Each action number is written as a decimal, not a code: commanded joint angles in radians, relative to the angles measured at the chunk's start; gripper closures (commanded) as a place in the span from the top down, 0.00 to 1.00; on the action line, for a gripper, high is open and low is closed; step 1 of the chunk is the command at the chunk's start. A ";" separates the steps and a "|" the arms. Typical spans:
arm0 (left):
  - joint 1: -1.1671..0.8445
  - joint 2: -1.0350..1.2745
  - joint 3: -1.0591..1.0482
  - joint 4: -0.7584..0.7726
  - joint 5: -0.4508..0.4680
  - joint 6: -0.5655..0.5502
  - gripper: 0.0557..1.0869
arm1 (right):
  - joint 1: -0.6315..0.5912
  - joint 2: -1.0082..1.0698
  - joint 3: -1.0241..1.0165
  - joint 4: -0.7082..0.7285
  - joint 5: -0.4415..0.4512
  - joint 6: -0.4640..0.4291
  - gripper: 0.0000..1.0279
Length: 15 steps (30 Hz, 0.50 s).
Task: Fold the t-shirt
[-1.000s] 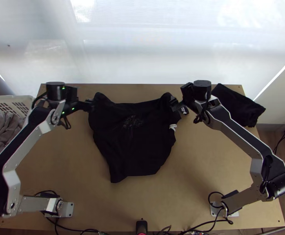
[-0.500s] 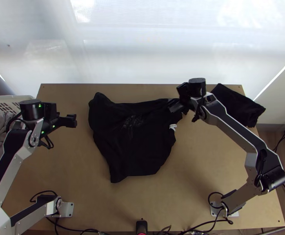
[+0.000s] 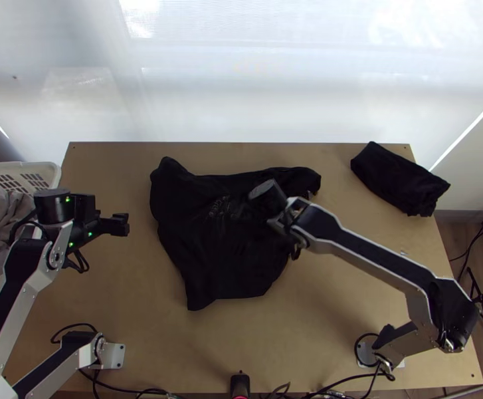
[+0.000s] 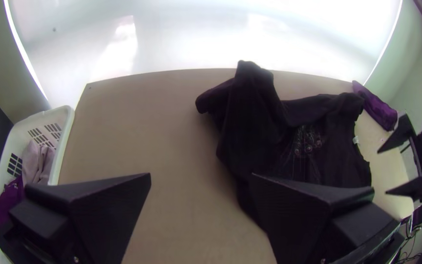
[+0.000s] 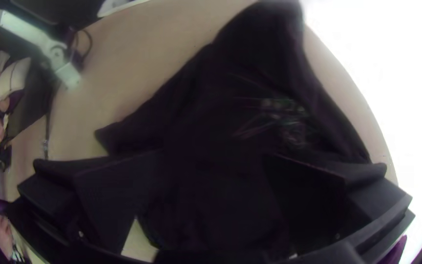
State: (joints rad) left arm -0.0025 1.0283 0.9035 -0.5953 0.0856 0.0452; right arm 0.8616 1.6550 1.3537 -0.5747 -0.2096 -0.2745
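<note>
The black t-shirt (image 3: 214, 253) lies loosely spread and uneven on the middle of the table, its printed patch facing up. My left gripper (image 3: 123, 225) is left of the shirt, apart from it; in the left wrist view that gripper (image 4: 199, 195) is open and empty. Over the shirt's right half is my right gripper (image 3: 278, 219), seen from above with its wrist covering part of the cloth. In the right wrist view the same gripper (image 5: 213, 181) has its fingers wide apart above the dark cloth (image 5: 211, 117), holding nothing that I can make out.
A folded black cloth (image 3: 400, 179) lies at the table's far right corner. At the left edge stands a white basket (image 3: 52, 174) with grey clothes in it. Bare wood of the table (image 3: 175, 346) shows in front of the shirt.
My left gripper let go of the shirt's far left corner and moved left. The right one released the far right part and swung left and nearer, over the shirt.
</note>
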 commanded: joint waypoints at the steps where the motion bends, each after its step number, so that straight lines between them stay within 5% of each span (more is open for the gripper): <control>1: -0.004 -0.042 -0.072 -0.001 0.002 -0.007 0.95 | 0.241 0.055 -0.004 -0.039 -0.039 -0.028 0.94; 15: -0.002 -0.116 -0.206 0.043 0.000 0.004 0.95 | 0.399 0.276 0.108 -0.019 -0.053 -0.002 0.89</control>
State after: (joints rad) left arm -0.0051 0.9394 0.7502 -0.5735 0.0860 0.0422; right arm 1.2018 1.8435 1.4185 -0.5961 -0.2554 -0.2878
